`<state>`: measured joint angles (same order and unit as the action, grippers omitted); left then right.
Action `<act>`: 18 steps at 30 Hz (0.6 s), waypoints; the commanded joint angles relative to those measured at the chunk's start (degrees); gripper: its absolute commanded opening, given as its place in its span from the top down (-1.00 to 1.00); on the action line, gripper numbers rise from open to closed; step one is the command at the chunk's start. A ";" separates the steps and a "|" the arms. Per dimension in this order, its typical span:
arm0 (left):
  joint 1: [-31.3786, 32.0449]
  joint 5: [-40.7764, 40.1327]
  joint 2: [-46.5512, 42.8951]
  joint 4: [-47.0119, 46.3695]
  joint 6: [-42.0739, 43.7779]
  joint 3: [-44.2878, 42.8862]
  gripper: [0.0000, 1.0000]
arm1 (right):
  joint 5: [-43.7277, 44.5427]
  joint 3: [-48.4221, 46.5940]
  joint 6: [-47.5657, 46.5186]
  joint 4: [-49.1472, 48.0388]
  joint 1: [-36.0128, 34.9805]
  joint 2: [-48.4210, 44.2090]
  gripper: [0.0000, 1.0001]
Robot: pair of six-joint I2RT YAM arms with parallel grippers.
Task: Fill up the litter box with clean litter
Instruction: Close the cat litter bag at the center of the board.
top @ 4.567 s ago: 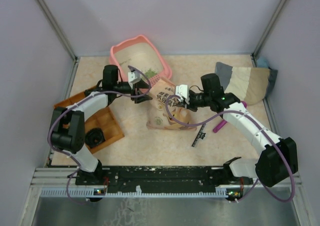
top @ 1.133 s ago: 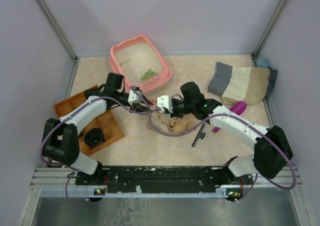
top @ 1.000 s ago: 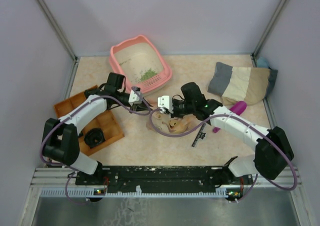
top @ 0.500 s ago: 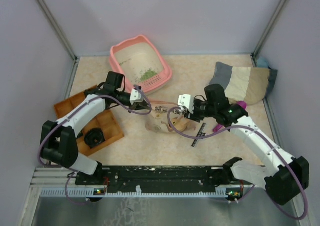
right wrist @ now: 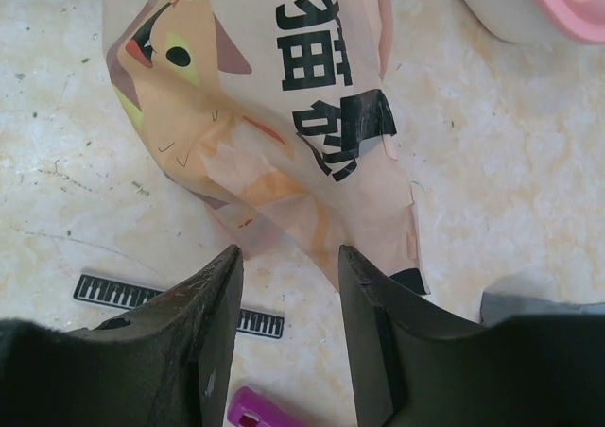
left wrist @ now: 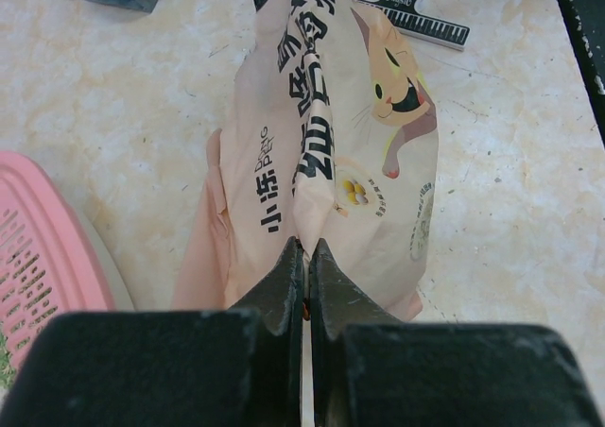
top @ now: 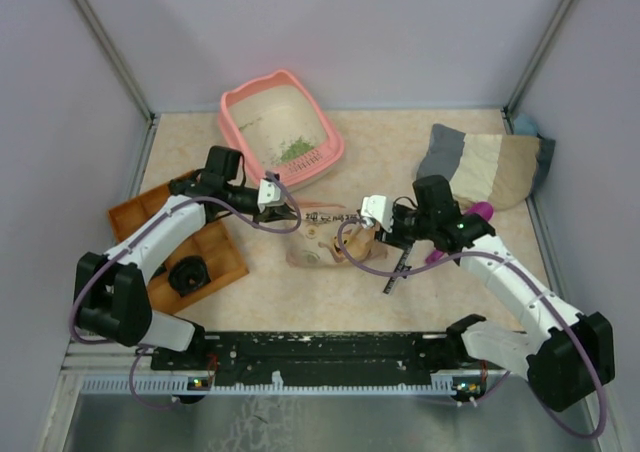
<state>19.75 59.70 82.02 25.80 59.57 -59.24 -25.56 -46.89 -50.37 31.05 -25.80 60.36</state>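
**Top external view.** The litter box (top: 330, 157) stood at the far side of the table. The clean litter (top: 296, 150) formed only a small green patch against its near-right wall, so filling was judged barely begun. The printed paper bag (top: 320, 247) was held up at one end, near and to the right of the litter box. The left gripper (top: 291, 218) met the bag end closest to the litter box, and the right gripper (top: 383, 234) hovered at the end farthest from it. A black clip (top: 397, 269), a magenta scoop (top: 478, 212) and a cushion (top: 490, 167) lay farther right of the litter box. An orange tray (top: 215, 252) lay near-left of it.

**Left wrist view.** The left gripper (left wrist: 304, 252) was pinched tight on a raised fold of the bag (left wrist: 369, 162), just beside the litter box (left wrist: 38, 266).

**Right wrist view.** The right gripper (right wrist: 288, 257) stood with jaws apart and empty over the bag's edge (right wrist: 284, 144). The clip (right wrist: 180, 304) and scoop (right wrist: 255, 413) lay just beyond, away from the litter box (right wrist: 567, 7).

The next move probably called for a second hold, so the bag could be raised and tipped. The clip and scoop crowded that approach.
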 commanded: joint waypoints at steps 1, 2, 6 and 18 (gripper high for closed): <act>-0.81 0.97 -3.30 -1.67 0.10 -0.08 1.00 | -2.93 -1.89 -0.69 -5.08 1.10 0.46 0.09; -0.77 1.21 -3.39 -1.71 0.05 -0.08 1.00 | -3.37 -2.29 -0.83 -5.19 1.18 0.87 0.09; -0.78 1.90 -3.71 -2.08 0.07 -0.08 1.00 | -4.75 -3.86 -2.09 -4.08 1.45 2.89 0.08; -0.77 2.64 -3.36 -2.58 0.33 -0.09 1.00 | -5.81 -7.03 -3.40 -3.79 1.72 4.53 0.07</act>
<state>19.44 59.37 81.32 25.82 59.55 -58.67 -29.02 -50.81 -52.77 29.54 -24.47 65.10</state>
